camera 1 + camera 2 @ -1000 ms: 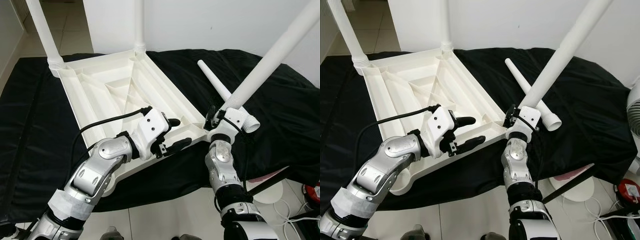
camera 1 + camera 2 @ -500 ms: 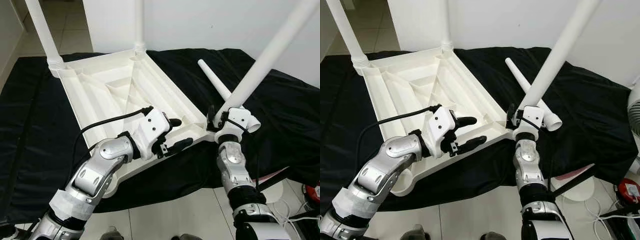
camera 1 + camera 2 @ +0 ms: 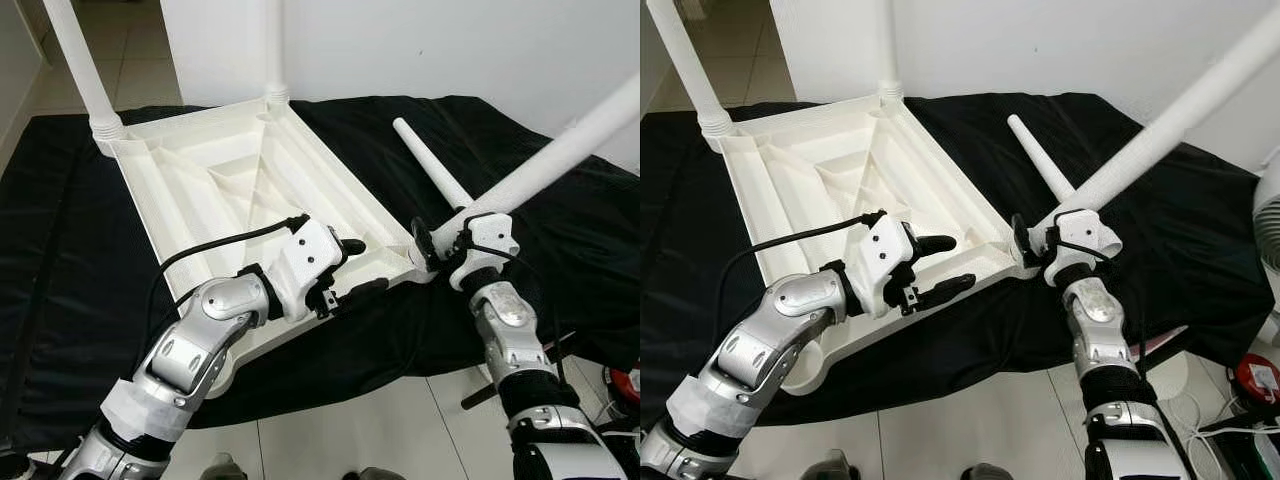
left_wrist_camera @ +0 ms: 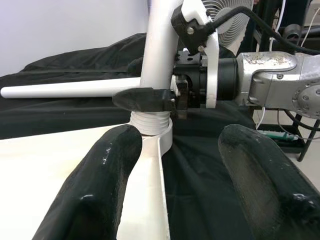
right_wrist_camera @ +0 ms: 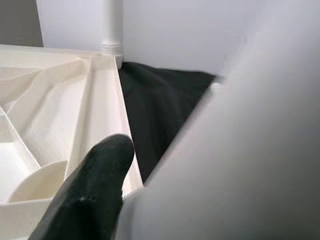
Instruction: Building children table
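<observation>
1. Tabletop (image 3: 225,185) lies upside down on black cloth (image 3: 60,250); 2 legs stand screwed in at its far corners.
2. Left gripper (image 3: 350,268): fingers spread apart w/ nothing clamped, one finger (image 4: 100,185) over the tabletop's near edge, the other past the rim above the cloth.
3. Right gripper (image 3: 424,243): fingers closed round the held leg (image 3: 560,155) near its threaded end; that end sits at the tabletop's near right corner socket, just ahead of the left fingers, leg tilted up & away to the right.
4. Spare leg (image 3: 430,165) lies flat on the cloth, beyond the right fingers.
</observation>
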You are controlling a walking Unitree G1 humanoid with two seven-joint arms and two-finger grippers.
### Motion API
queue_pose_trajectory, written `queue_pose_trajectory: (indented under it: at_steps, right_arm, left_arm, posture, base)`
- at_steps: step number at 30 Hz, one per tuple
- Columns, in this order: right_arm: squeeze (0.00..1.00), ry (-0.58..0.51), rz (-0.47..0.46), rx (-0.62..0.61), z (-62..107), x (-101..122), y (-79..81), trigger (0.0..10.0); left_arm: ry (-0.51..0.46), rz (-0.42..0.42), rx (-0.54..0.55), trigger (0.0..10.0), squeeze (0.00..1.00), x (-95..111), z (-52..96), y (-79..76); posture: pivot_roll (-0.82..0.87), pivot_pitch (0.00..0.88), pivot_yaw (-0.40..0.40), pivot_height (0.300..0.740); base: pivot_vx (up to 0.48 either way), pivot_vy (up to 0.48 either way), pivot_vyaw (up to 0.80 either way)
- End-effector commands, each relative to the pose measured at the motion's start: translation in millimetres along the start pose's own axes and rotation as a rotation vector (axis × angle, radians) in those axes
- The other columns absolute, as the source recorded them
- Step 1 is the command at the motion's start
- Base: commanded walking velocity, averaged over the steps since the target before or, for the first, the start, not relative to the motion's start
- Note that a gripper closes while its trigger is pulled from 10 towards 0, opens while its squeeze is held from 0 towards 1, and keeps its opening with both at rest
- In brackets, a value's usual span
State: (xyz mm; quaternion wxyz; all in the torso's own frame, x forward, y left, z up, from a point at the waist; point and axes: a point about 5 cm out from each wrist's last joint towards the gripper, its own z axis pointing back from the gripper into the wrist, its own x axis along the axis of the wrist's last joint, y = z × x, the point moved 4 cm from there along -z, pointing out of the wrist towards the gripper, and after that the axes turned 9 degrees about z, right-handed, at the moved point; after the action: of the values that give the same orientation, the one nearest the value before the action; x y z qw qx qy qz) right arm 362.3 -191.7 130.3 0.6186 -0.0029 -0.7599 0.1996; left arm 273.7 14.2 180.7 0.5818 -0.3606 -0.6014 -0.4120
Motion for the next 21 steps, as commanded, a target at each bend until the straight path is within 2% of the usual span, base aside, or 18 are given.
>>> queue_pose_trajectory:
  at_steps: [1, 7, 18, 19, 21]
  right_arm:
    - [0.0, 0.08, -0.029, 0.054, 7.8, -19, 4.6, 0.0]
    - [0.0, 0.087, -0.039, 0.172, 5.2, -20, 7.9, 0.0]
    - [0.0, 0.101, -0.063, 0.227, 0.7, -23, 13.6, 0.0]
    - [0.0, 0.116, -0.074, 0.217, 0.3, -26, 13.5, 10.0]
    - [0.0, 0.142, -0.08, 0.211, -0.6, -30, 13.3, 10.0]
  left_arm:
    - [0.01, 0.0, -0.029, 10.0, 0.0, 1, -0.8, -1.5]
    - [0.008, -0.005, -0.03, 10.0, 0.0, 3, -0.9, 0.2]
    - [0.007, -0.009, -0.025, 10.0, 0.0, 4, -0.4, 0.8]
    - [0.007, -0.008, -0.024, 10.0, 0.0, 4, -0.4, 0.8]
    - [0.006, -0.008, -0.023, 10.0, 0.0, 5, -0.4, 0.5]
  posture:
    - [0.03, 0.0, -0.006, 0.74]
    - [0.03, 0.003, 0.002, 0.74]
    - [0.04, 0.009, -0.001, 0.74]
    - [0.05, 0.01, -0.002, 0.74]
    - [0.05, 0.01, -0.002, 0.74]
  base:
    - [0.0, 0.0, 0.0]
    - [0.0, 0.0, 0.0]
    - [0.0, 0.0, 0.0]
    - [0.0, 0.0, 0.0]
    - [0.0, 0.0, 0.0]
